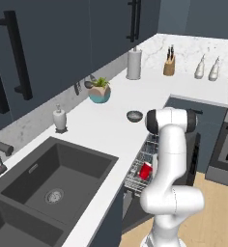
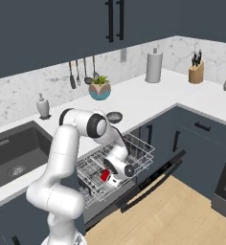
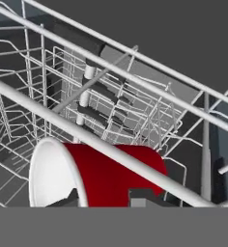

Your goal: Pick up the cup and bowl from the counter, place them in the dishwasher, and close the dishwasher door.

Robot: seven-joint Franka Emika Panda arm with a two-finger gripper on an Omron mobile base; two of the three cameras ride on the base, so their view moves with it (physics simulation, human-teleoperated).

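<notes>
Down in the pulled-out wire rack (image 2: 127, 155) of the dishwasher, the gripper (image 2: 111, 179) is open at the red cup (image 3: 106, 178). The arm folds from the shoulder, wrist low. The grey bowl (image 1: 134, 116) waits on the counter (image 1: 111, 125).

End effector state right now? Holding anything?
End effector: down in the dishwasher rack, open at the red cup, holding nothing.
</notes>
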